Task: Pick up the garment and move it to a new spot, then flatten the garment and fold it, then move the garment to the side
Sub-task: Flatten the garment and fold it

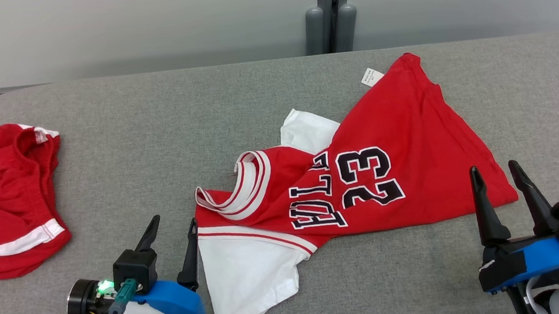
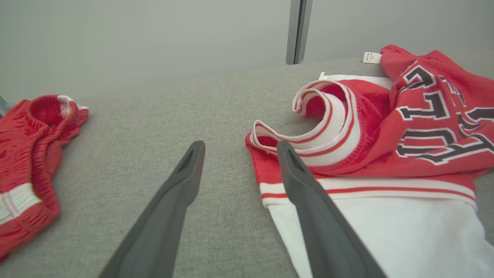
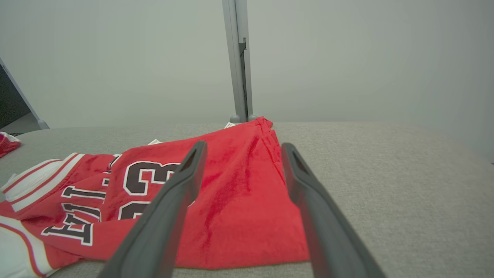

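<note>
head view: red jersey (image 1: 409, 130) w/ a black-and-white "23" lies rumpled on the grey table (image 1: 155, 127), from the centre over to the right, not flat. its striped red/white collar (image 1: 246, 185) curls up on the left end, a white sleeve (image 1: 249, 276) spreads toward the near edge, and a small label (image 1: 371, 76) sticks out by the far red tip. second red garment (image 1: 10, 201) w/ a white stripe sits bunched at the far left of the table, well apart from the jersey. left gripper (image 1: 174, 220) is at lower left, fingers spread wide w/ nothing between them but bare table; its right finger stands just beside the sleeve's edge, can't tell if touching. left wrist view has that finger crossing the jersey's shoulder seam, collar just beyond the tips. right gripper (image 1: 493, 166) is at lower right, fingers also spread wide, empty, tips over the jersey's near right corner. right wrist view shows red cloth between and beyond both fingers; contact w/ the cloth can't be told. behind the table, a pale wall w/ a grey post (image 1: 331, 21).
</note>
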Robot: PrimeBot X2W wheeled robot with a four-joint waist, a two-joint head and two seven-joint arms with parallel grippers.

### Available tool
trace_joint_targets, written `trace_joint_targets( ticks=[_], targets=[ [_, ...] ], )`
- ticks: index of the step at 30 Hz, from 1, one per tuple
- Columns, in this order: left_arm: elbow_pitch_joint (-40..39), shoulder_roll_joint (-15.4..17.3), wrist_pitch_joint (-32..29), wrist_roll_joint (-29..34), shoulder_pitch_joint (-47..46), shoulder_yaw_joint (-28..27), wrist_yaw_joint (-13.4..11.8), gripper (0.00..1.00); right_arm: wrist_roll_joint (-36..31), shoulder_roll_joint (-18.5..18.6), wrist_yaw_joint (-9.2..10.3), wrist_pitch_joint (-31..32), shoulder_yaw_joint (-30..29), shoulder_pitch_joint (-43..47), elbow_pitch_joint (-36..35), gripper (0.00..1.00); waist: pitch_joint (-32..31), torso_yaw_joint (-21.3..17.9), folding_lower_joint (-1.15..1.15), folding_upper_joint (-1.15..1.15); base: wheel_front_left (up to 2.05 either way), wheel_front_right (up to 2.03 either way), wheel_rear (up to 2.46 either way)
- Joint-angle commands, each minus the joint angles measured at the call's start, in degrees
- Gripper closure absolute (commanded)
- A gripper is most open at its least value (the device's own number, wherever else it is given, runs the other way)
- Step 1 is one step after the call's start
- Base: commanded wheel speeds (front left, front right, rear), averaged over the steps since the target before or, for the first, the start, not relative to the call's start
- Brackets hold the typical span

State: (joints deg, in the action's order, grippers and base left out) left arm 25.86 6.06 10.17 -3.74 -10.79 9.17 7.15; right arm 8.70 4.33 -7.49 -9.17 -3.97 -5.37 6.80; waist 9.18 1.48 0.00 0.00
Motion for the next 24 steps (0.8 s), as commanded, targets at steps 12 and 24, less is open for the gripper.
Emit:
trace_joint_targets(
  ticks=[12,24],
  targets=[
    [9.46,2.84,-6.31,-7.32,-5.82,7.76,0.33,0.00,0.43,-0.24,-0.01,-0.36,0.45,-1.70,2.04,0.00,1.21,-2.03,0.00,0.00,0.00,0.00,0.00],
    [14.77,3.56,-5.41,-12.58,-8.42,12.55,0.32,1.00,0.58,-0.53,-0.01,-0.89,0.03,-1.97,2.83,0.00,1.42,-2.28,0.00,0.00,0.00,0.00,0.00]
  ],
)
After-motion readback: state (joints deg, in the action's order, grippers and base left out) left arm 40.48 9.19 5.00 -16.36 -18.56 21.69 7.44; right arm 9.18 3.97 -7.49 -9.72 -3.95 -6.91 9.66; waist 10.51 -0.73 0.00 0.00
